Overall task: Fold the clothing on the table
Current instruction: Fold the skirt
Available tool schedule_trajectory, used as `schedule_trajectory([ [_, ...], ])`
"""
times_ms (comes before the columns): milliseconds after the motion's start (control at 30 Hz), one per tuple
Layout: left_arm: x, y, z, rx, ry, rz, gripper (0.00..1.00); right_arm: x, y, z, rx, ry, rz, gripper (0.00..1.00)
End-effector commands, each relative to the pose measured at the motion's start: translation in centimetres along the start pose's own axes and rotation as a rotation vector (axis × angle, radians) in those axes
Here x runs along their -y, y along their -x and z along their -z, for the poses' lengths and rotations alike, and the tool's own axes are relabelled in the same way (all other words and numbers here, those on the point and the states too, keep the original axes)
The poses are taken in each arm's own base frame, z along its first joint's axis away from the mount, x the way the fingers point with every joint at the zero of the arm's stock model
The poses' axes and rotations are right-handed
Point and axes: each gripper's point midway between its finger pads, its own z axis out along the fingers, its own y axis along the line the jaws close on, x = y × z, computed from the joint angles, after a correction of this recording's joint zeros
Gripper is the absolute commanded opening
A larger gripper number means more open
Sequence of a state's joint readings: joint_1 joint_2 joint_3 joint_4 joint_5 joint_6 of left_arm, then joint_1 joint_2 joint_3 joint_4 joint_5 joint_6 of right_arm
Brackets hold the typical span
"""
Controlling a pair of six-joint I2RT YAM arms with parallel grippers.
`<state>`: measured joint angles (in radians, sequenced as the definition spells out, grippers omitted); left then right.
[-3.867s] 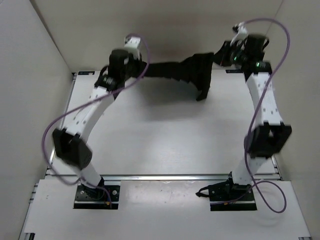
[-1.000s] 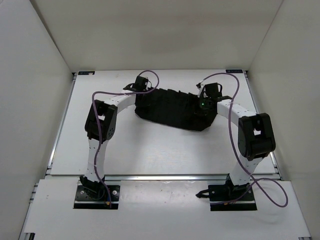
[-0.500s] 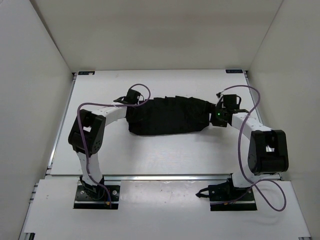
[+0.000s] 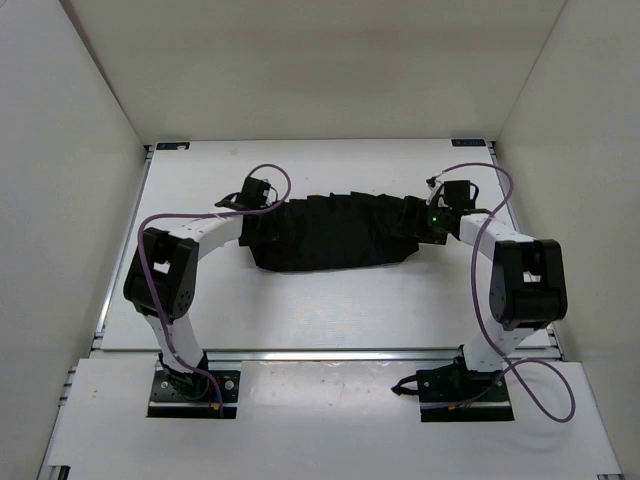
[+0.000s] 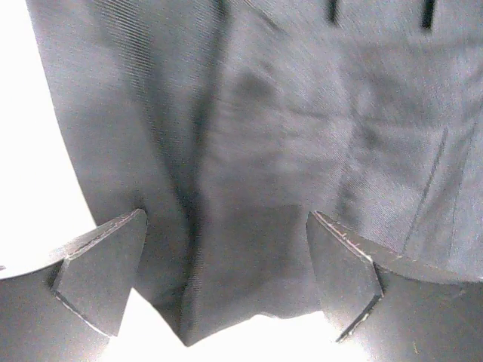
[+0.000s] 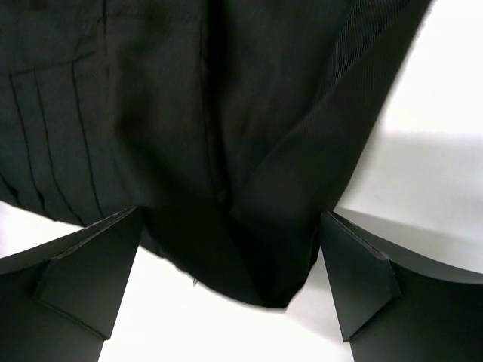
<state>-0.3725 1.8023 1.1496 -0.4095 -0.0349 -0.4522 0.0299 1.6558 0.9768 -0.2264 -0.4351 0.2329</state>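
Observation:
The clothing (image 4: 335,232) is a black garment lying as a wide, wrinkled band across the middle of the white table (image 4: 300,310). My left gripper (image 4: 252,225) is at its left end, my right gripper (image 4: 418,222) at its right end. In the left wrist view the left gripper (image 5: 226,279) is open, its fingers (image 5: 102,275) wide apart over the cloth (image 5: 287,136), whose edge lies loose between them. In the right wrist view the right gripper (image 6: 226,275) is also open, and a folded corner of the cloth (image 6: 249,188) rests on the table between its fingers (image 6: 358,275).
White walls (image 4: 60,200) close in the table at the left, back and right. Metal rails (image 4: 330,353) run along its edges. Purple cables (image 4: 270,175) loop above both wrists. Bare white tabletop lies in front of and behind the garment.
The garment was lowered from mid-air and drawn toward the near side into a flat band. The left jaws have let go and opened. The right jaws widened and that arm came far down and toward the near side.

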Motion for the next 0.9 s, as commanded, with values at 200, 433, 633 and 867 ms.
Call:
schedule_trajectory([
  [200,-2.2,3.6,1.4,0.096,0.051,0.034,0.9,0.8,2.9,-3.2,-0.015,0.051,0.019,0.97],
  [433,-2.0,2.5,-1.4,0.045,0.058,0.021,0.73,-0.9,3.6,-4.4,-0.021,0.108,0.063,0.42],
  [633,-1.6,1.4,-2.7,0.001,0.043,0.01,0.34,-1.1,4.0,-4.4,-0.044,0.114,0.072,0.04],
  [867,0.4,0.3,-3.7,-0.048,-0.007,-0.031,0.13,-5.4,8.4,-1.1,0.08,0.153,0.178,0.0],
])
